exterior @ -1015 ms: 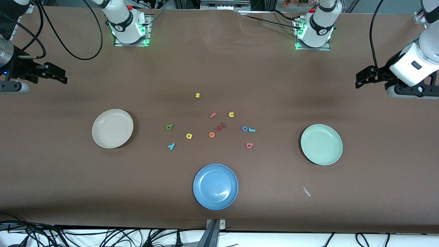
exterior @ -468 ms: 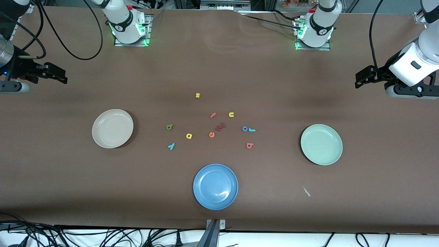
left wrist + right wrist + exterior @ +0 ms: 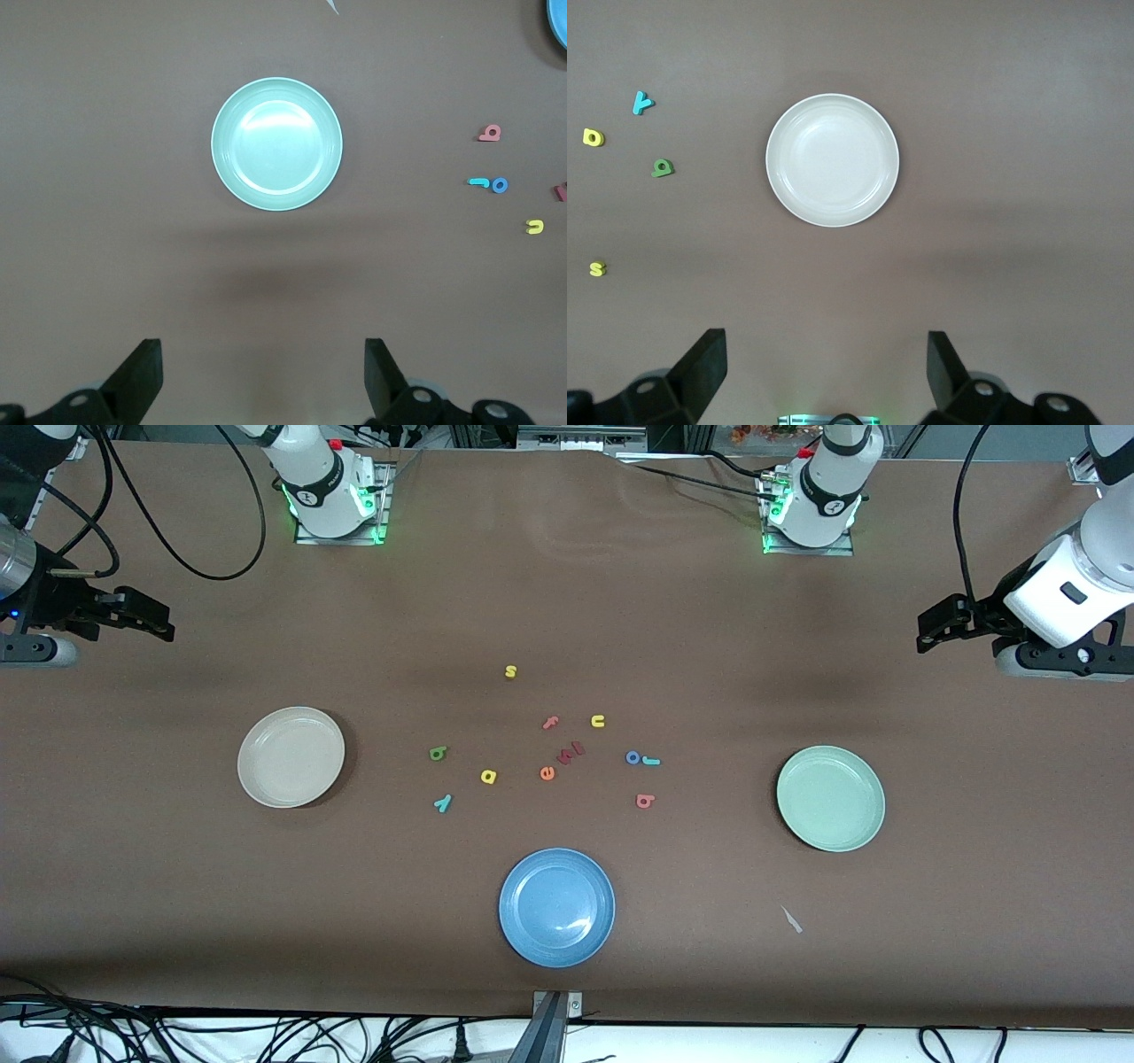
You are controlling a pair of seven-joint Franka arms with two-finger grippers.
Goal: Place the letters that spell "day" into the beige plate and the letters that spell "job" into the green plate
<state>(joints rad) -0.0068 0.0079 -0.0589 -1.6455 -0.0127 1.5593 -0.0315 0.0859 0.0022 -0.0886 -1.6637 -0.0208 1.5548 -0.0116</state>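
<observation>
The beige plate (image 3: 291,756) lies empty toward the right arm's end, the green plate (image 3: 831,798) empty toward the left arm's end. Between them on the table lie the green d (image 3: 438,754), yellow a (image 3: 488,777) and teal y (image 3: 443,803), then the blue o (image 3: 633,758) touching the teal j (image 3: 652,761), and the salmon b (image 3: 645,801). My right gripper (image 3: 152,615) hangs open high over the table's end, looking down on the beige plate (image 3: 832,160). My left gripper (image 3: 932,624) hangs open over the other end, above the green plate (image 3: 276,143).
A blue plate (image 3: 556,906) sits nearest the front camera. Other letters lie among the task's: yellow s (image 3: 510,671), pink f (image 3: 550,723), yellow u (image 3: 598,721), orange e (image 3: 547,773) and dark red pieces (image 3: 571,752). A small white scrap (image 3: 791,919) lies near the green plate.
</observation>
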